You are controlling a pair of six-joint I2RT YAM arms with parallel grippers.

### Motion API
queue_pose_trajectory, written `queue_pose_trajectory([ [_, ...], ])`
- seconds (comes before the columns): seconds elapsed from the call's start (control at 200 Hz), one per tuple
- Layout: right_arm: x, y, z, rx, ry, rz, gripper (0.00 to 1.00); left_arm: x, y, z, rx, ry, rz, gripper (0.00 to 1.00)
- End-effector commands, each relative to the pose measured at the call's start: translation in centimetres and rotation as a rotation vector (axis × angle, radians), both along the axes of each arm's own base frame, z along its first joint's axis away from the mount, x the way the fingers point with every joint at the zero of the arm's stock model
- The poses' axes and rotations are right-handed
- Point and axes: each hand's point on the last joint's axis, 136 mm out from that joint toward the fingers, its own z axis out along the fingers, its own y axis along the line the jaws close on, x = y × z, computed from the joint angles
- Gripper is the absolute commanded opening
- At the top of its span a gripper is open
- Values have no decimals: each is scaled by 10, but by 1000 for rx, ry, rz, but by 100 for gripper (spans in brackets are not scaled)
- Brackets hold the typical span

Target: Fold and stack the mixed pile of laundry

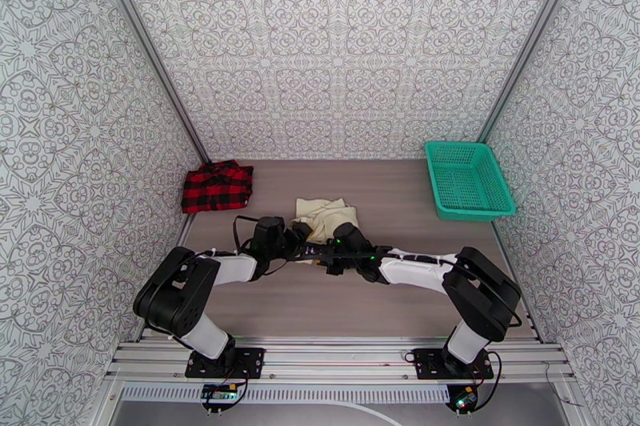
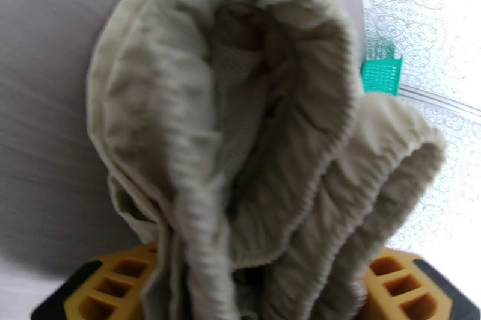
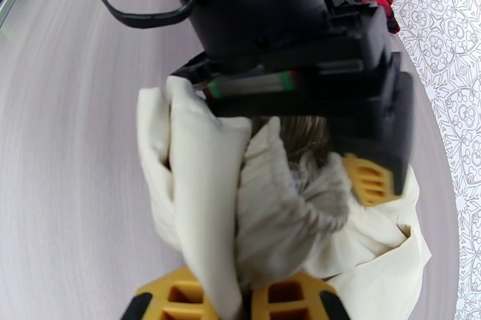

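Nothing stacked yet: right jaws pinch the cream cloth [image 1: 324, 215], left jaws straddle it, grip unclear; the checked shirt [image 1: 217, 186] lies apart at ten o'clock.

Cream cloth [image 2: 240, 135] soft, ribbed, matt; flannel shirt [image 1: 217, 186] napped; basket [image 1: 466, 179] plastic mesh.

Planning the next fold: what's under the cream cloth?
Bare table shows around the cream cloth; the right claw pinches its near edge and the left claw straddles it. Its folds cover whatever lies beneath, so I cannot tell.
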Motion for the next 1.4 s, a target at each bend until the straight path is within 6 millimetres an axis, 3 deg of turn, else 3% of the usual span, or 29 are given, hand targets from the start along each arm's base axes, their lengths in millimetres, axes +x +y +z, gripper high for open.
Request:
queue_pose_trajectory([
  [0.0, 3, 5, 19, 58, -31, 9, 0, 7, 2, 3, 28, -12, -10, 41],
  [0.055, 4, 5, 20, 62, -33, 0, 0, 11, 3, 3, 47, -19, -13, 12],
  [0.09, 6, 4, 20, 64, -35, -15, 1, 13, 4, 4, 69, -25, -18, 0],
  [0.125, 9, 3, 21, 70, -38, -34, 11, 16, 6, 4, 94, -33, -24, 0],
  [0.155, 12, 1, 22, 78, -39, -59, 28, 19, 8, 7, 110, -53, -29, 0],
  [0.2, 13, -2, 24, 90, -36, -79, 42, 26, 11, 12, 127, -92, -33, 0],
  [0.25, 13, -5, 26, 104, -20, -103, 52, 33, 16, 16, 156, -124, -42, 0],
  [0.32, 12, -12, 28, 128, 10, -137, 57, 46, 25, 24, 214, -170, -62, 0],
  [0.545, 15, -38, 64, 299, 32, -255, 59, 103, 42, 68, 438, -360, -251, 0],
  [0.665, 23, -51, 72, 327, -5, -316, 59, 135, 61, 77, 618, -419, -379, 0],
  [0.945, 40, -82, 71, 389, -26, -445, 56, 205, 141, 100, 938, -524, -400, 0],
  [1.11, 42, -88, 66, 399, -26, -466, 56, 222, 176, 124, 993, -597, -393, 0],
  [1.315, 49, -87, 60, 394, -18, -474, 56, 221, 208, 159, 1025, -707, -410, 0],
  [1.395, 52, -84, 60, 394, -14, -471, 56, 219, 228, 166, 1016, -706, -392, 0],
])
